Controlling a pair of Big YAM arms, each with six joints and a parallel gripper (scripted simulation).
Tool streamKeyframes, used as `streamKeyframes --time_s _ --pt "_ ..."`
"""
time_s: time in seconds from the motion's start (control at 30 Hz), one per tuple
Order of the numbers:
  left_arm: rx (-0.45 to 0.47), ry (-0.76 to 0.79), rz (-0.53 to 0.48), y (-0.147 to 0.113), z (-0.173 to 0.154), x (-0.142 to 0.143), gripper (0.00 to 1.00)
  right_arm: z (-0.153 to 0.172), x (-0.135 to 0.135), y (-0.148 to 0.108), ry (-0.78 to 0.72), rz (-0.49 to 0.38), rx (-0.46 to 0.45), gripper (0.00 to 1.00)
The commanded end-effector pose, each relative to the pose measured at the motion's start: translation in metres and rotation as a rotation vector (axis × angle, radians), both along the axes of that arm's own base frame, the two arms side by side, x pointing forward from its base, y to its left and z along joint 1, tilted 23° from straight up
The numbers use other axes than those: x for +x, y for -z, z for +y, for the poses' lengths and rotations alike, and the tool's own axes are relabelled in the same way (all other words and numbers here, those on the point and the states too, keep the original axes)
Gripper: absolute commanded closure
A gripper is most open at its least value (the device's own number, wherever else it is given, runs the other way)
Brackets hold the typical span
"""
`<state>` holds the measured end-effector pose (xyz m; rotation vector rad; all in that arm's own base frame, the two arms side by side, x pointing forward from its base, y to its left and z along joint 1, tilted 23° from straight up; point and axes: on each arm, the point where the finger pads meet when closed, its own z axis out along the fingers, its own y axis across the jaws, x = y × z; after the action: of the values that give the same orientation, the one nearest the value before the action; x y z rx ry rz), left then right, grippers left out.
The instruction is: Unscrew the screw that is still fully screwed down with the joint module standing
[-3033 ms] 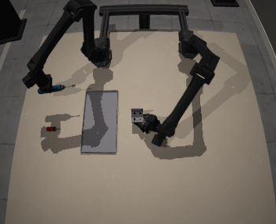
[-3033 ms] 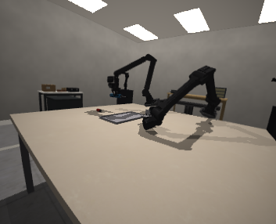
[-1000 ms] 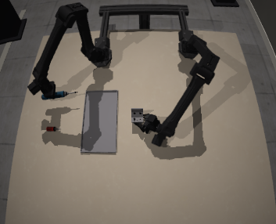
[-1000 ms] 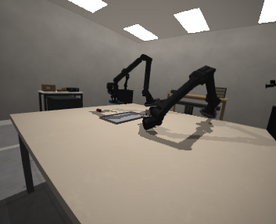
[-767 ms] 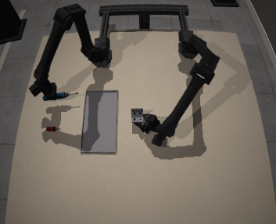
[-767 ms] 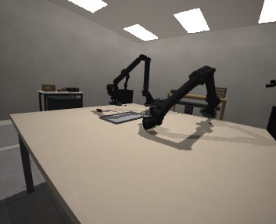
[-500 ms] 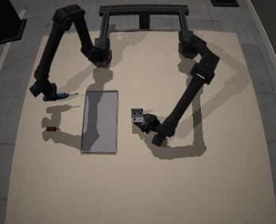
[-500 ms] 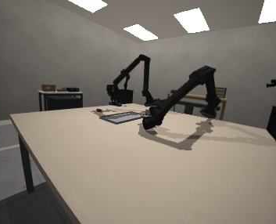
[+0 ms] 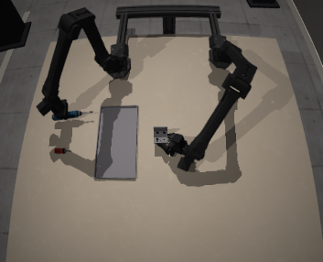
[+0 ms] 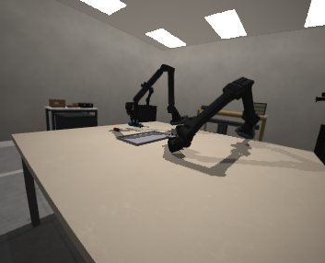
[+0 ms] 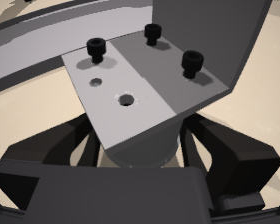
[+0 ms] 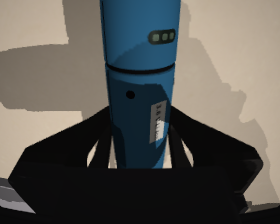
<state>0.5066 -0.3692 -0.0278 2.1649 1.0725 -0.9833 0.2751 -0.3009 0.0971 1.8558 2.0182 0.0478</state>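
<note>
The joint module [image 11: 147,154] stands under its grey L-shaped bracket [image 11: 98,112] [image 9: 160,129]. My left gripper [image 11: 140,112] [image 9: 166,141] is shut on the module's round body below the bracket. In the left wrist view three black screws stand with raised heads: one at the left [image 11: 96,46], one at the back [image 11: 152,33], one at the right [image 11: 192,61]. A dark round hole [image 11: 126,100] has no raised head; its inside is unclear. My right gripper [image 12: 140,112] [image 9: 63,114] is shut on the blue electric screwdriver [image 12: 141,42] [image 9: 72,114] [image 10: 135,124], held level above the table, its bit toward the tray.
A grey tray [image 9: 97,158] [image 10: 137,144] lies between the screwdriver and the module. A small red screwdriver [image 9: 59,150] [image 10: 116,130] lies on the table in front of my right gripper. A smaller hole [image 11: 95,82] shows beside the left screw.
</note>
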Motion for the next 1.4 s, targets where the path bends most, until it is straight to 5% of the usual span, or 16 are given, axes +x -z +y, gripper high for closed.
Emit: streamKeyframes --time_s 0.0,0.27,0.53,1.37 --pt "-0.014 0.004 -0.026 -0.009 -0.006 0.007 0.41 -0.009 0.009 -0.021 0.011 -0.045 -0.045 0.58" --pt "-0.014 0.004 -0.026 -0.009 -0.006 0.007 0.41 -0.003 0.006 0.002 0.009 -0.010 -0.005 0.58" --pt "-0.014 0.004 -0.026 -0.009 -0.006 0.007 0.41 -0.008 0.007 -0.008 0.004 -0.022 -0.024 0.58" --pt "-0.014 0.004 -0.026 -0.009 -0.006 0.007 0.41 -0.007 0.012 0.017 0.007 -0.012 -0.008 0.58"
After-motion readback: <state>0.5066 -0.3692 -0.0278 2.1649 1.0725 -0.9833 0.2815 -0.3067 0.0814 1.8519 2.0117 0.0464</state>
